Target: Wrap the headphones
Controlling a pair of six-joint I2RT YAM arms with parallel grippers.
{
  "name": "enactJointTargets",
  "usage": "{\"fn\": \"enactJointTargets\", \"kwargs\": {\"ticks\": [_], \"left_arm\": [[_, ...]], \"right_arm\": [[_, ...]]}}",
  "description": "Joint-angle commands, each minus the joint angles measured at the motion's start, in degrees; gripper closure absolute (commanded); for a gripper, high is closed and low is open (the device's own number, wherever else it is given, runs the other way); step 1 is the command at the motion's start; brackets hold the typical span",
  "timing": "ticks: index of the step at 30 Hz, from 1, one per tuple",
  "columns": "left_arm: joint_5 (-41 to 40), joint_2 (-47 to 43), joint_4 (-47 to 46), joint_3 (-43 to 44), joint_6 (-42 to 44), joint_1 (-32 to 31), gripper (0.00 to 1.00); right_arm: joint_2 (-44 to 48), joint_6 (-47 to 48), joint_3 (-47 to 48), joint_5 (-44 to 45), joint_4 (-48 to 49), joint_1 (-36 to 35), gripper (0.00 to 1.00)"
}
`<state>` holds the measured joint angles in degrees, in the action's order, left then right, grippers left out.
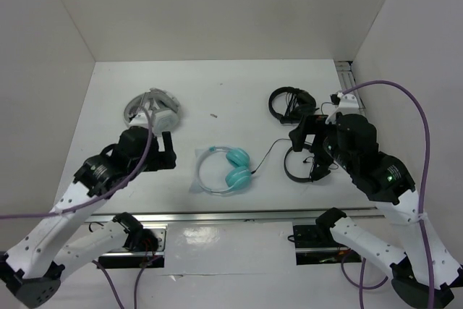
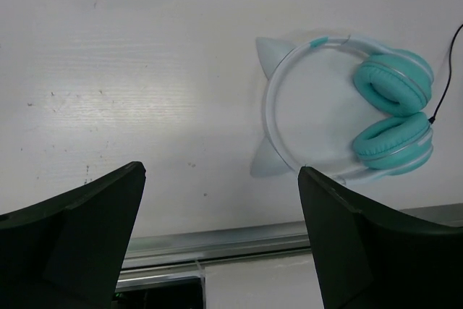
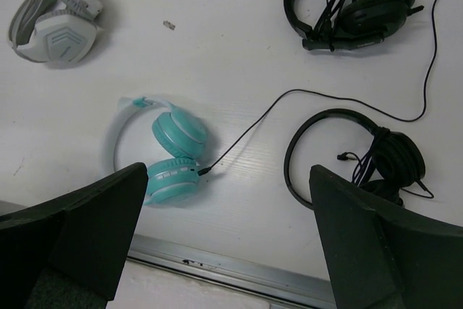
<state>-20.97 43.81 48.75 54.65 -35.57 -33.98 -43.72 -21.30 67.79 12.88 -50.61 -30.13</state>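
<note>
Presently logging turquoise-cupped over-ear headphones with a pale translucent headband (image 1: 226, 170) (image 2: 394, 81) (image 3: 173, 135), lying flat on the white table (image 1: 239, 92), near its front edge and between the two arms. From the left wrist view: both round cups side by side and touching, with two pale pointed cat ears (image 2: 271, 52) on the outer side of the band. Traced the thin black cable (image 1: 266, 155) (image 3: 289, 95) from the nearer cup off to the right, loose and unwound, curving between the two black sets and on toward the back.

Noted left gripper (image 1: 168, 151) (image 2: 221, 204) hovering over bare table just left of the band, fingers spread wide, pinching nothing. Noted right gripper (image 1: 311, 151) (image 3: 231, 211) likewise spread wide and empty, hanging over the stretch between the turquoise pair and a black over-ear headset with bundled cord (image 1: 291, 168) (image 3: 394, 157).

Marked a second black headset (image 1: 291, 103) (image 3: 362, 5) farther back on the right, cord gathered across it. Marked a grey-white angular headset (image 1: 152, 110) (image 3: 54, 30) at back left, well apart from the turquoise pair. Spotted a small dark speck (image 1: 214, 115) (image 3: 168, 25) on the table between those two. Logged a metal rail (image 1: 239, 216) (image 2: 217, 247) (image 3: 217, 269) along the near edge
</note>
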Motion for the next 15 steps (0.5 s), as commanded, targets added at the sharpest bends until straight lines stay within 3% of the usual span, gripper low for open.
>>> {"fn": "enactJointTargets", "kwargs": {"ticks": [1, 3, 8, 15], "left_arm": [[4.3, 8.5, 0.4, 3.3, -0.1, -0.3, 0.0], [7.9, 13.5, -0.7, 2.4, -2.3, -0.3, 0.0], [13.5, 17.3, -15.7, -6.9, -7.7, -0.8, 0.0], [9.7, 32.4, -25.2, -9.3, -8.1, -1.4, 0.0]], "right_arm": [[1.2, 0.9, 1.0, -1.3, 0.1, -0.2, 0.0], [1.8, 0.9, 0.5, -2.0, 0.6, -0.2, 0.0], [2.3, 1.5, -0.7, -4.2, 1.7, -0.2, 0.0], [2.9, 2.1, -0.7, -6.8, 1.7, -0.2, 0.0]]}}
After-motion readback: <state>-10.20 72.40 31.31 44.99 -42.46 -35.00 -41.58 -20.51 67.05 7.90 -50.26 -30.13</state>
